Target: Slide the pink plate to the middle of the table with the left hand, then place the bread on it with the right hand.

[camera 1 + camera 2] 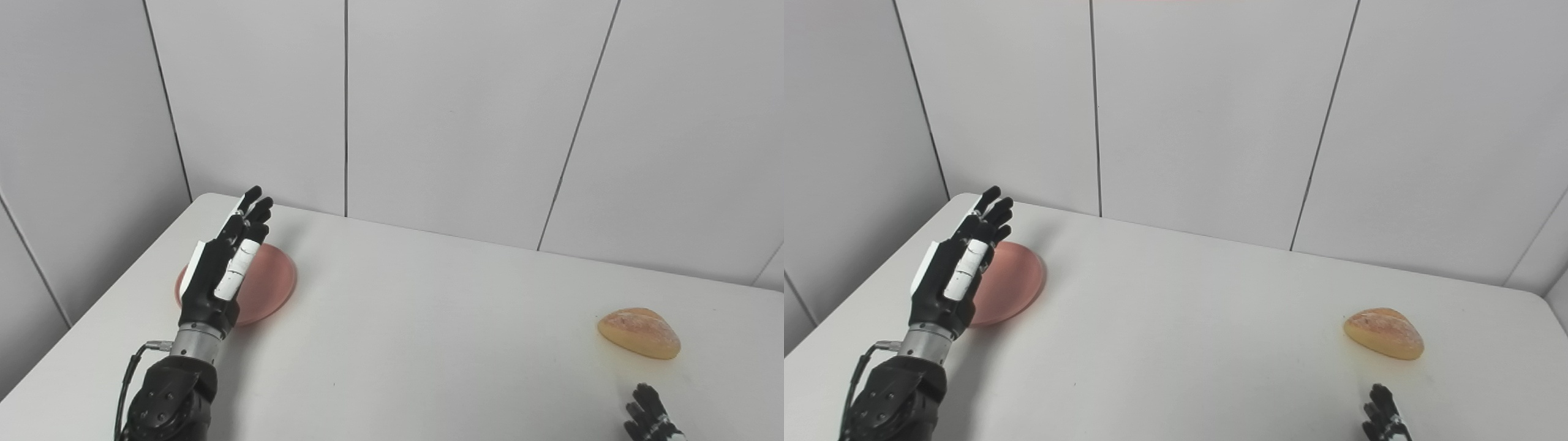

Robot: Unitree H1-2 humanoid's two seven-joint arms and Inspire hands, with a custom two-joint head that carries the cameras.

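White table (429, 343), grey panelled walls: left hand (220, 269) hovers flat-fingered, empty, over the round pink plate (269, 282).

Press your fingers down, then slide rightward; the golden bread roll (639, 332) waits beyond the barely visible right hand (649, 416), whose grip you cannot judge.

Bright, even, diffuse light; faint soft shadows; sharp focus, no glare.

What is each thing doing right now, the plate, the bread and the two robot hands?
pink plate: flat on the table's left side, empty, partly hidden by the left hand.
bread: lying on the table at the right, untouched.
left hand: open, fingers straight, over the plate.
right hand: low near the bread, holding nothing.
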